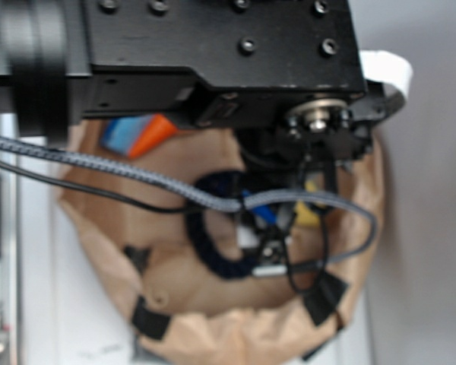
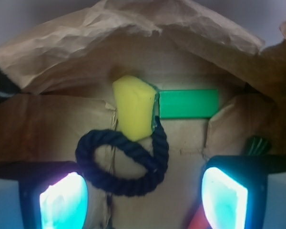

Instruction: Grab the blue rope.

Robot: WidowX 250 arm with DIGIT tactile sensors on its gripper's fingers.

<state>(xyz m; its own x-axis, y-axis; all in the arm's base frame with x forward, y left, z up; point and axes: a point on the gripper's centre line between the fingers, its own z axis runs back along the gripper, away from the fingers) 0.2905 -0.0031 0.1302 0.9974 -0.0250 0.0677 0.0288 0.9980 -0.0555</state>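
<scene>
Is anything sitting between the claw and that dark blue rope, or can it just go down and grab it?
Nothing visible blocks it. In the wrist view the rope lies just ahead of the open claw, partly between its fingers. A yellow block overlaps the rope's far edge.

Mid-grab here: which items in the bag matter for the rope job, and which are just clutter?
For the job:
- dark navy twisted rope loop
- gripper, open above it

Just lying about:
- yellow foam block
- green rectangular block
- orange toy
- blue block
- brown paper bag
</scene>
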